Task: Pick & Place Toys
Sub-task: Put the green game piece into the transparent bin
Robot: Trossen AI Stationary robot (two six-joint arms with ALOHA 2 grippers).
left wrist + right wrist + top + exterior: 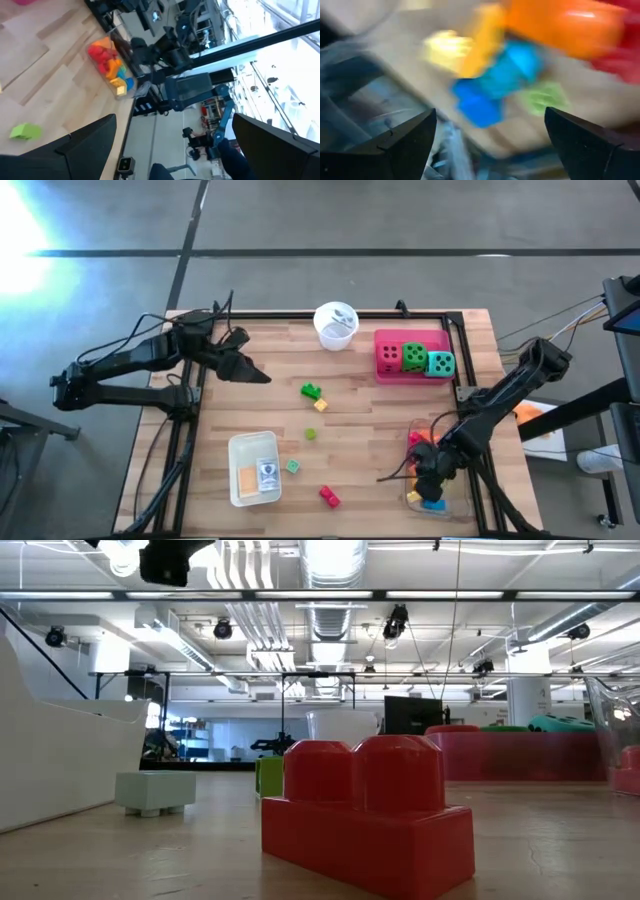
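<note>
The right gripper (430, 480) hangs over the clear tray (413, 432) at the table's near right corner, its jaws spread wide with nothing between them. Just ahead of them, inside the tray, lie bricks (490, 95) (blue, yellow, orange, green and red, all blurred). The left gripper (258, 375) waits at the far left of the table (370, 420), its jaws also wide and empty; a green brick (311, 391) lies a little beyond its tips.
</note>
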